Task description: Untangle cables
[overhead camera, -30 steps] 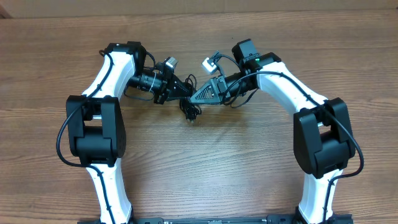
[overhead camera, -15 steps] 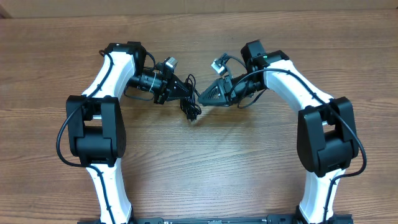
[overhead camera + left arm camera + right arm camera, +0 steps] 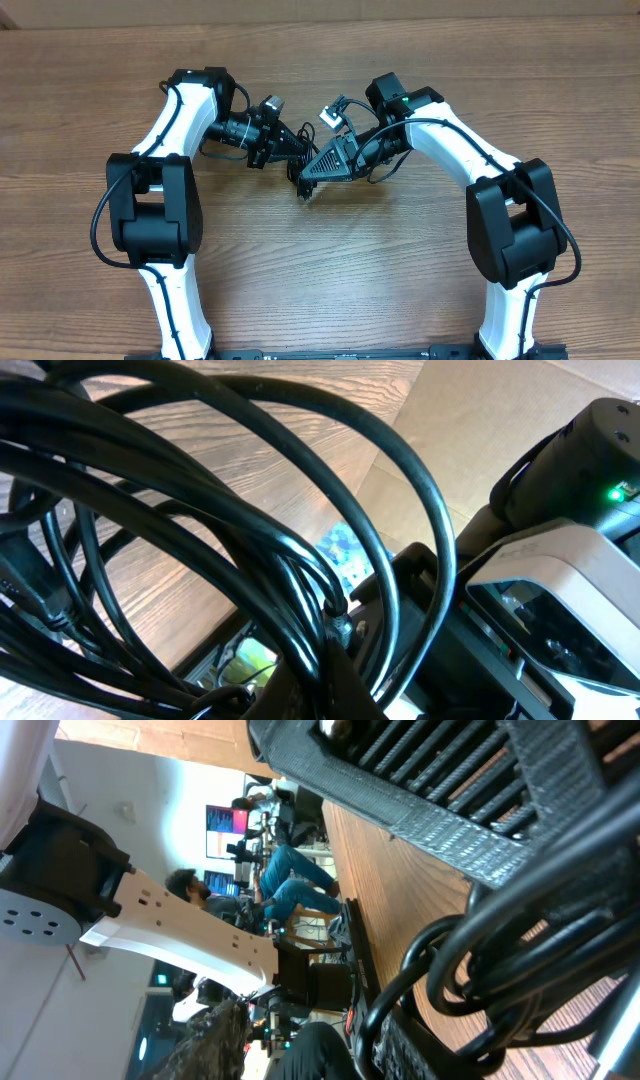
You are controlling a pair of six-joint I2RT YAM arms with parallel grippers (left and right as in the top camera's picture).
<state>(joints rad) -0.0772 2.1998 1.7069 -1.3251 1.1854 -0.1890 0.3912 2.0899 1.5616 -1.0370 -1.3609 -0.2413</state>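
The cables (image 3: 304, 181) are a small black tangle of thin loops held above the wooden table, between the two arms. My left gripper (image 3: 293, 150) is shut on the top of the bundle. In the left wrist view the black loops (image 3: 250, 530) fill the frame and run down against my finger (image 3: 330, 685). My right gripper (image 3: 306, 171) is open, its tip at the right side of the tangle. In the right wrist view several loops (image 3: 520, 955) lie between its two ribbed fingers (image 3: 400, 910). Plug ends are hard to make out.
The wooden table (image 3: 330, 270) stretches out in front of the arms. A cardboard-coloured strip (image 3: 400, 8) runs along the far edge. The two white arms curve in from both sides, and their wrists almost touch above the tangle.
My right gripper drew back to the right half a second ago and has now come back left to the tangle. The left gripper and the bundle have hardly moved.
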